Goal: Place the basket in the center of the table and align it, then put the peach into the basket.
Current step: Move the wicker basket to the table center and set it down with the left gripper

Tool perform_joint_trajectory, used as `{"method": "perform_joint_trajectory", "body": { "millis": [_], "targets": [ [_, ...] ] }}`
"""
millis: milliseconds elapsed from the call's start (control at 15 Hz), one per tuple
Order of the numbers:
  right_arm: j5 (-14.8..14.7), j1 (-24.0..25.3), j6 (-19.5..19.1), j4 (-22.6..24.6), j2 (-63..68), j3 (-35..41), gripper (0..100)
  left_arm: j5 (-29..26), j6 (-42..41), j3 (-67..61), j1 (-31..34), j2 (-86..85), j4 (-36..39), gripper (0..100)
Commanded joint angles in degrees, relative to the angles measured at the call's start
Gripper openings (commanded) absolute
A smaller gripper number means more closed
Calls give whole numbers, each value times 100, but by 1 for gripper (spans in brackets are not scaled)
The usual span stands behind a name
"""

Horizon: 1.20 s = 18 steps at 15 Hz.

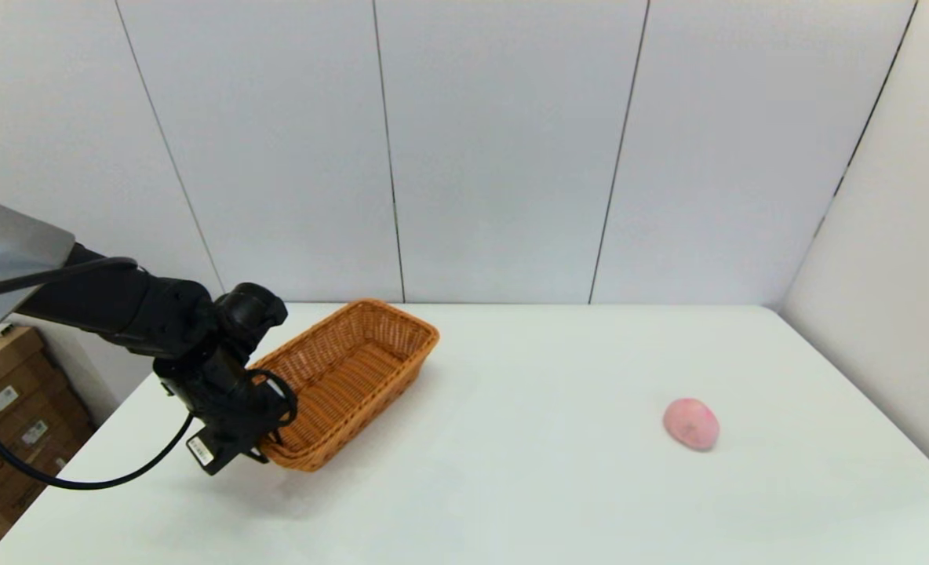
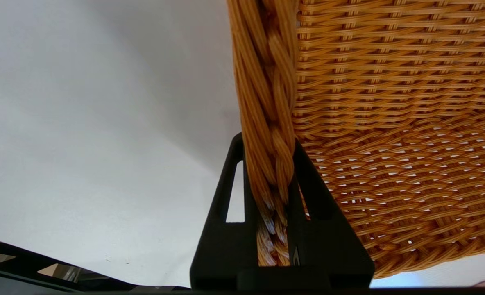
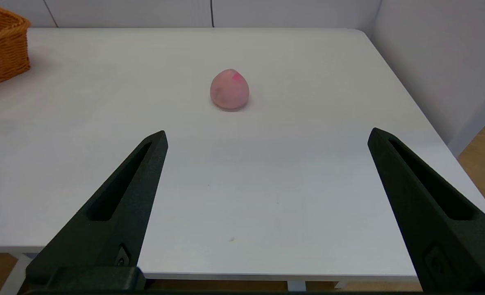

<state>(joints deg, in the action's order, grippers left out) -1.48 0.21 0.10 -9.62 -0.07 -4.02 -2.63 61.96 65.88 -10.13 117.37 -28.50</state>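
Observation:
The orange-brown wicker basket (image 1: 347,377) stands at the table's (image 1: 511,486) left side, turned at an angle to the table edges. My left gripper (image 1: 264,447) is shut on the braided rim (image 2: 267,123) at the basket's near end, one finger (image 2: 226,213) on each side of the rim. The pink peach (image 1: 691,424) lies alone on the right part of the table. My right gripper (image 3: 267,137) is open, back near the table's front edge and well short of the peach (image 3: 229,89). The right arm is out of the head view.
White wall panels close off the back and right of the table. Cardboard boxes (image 1: 9,408) stand on the floor past the table's left edge. A corner of the basket (image 3: 1,45) shows in the right wrist view.

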Motion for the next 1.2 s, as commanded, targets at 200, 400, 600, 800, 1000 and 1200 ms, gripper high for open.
{"method": "perform_joint_trajectory", "body": {
  "millis": [200,400,600,800,1000,1200],
  "targets": [
    [-2,-3,-1,-14,7,-2,100,-616,26,-14,-6,-373,301,0],
    [-2,-3,-1,-5,7,-2,100,-1266,-158,-5,-6,-1094,407,0],
    [-2,-3,-1,-14,7,-2,100,-1618,-361,-31,-147,-1489,398,0],
    [-2,-3,-1,-5,7,-2,100,-1705,-695,-22,-771,-1709,389,0],
    [-2,-3,-1,-5,7,-2,100,-1697,-1160,-31,-1659,-1524,372,0],
    [-2,-3,8,-5,7,-2,100,-1767,-2074,-93,-2046,-1137,257,0]
  ]
}}
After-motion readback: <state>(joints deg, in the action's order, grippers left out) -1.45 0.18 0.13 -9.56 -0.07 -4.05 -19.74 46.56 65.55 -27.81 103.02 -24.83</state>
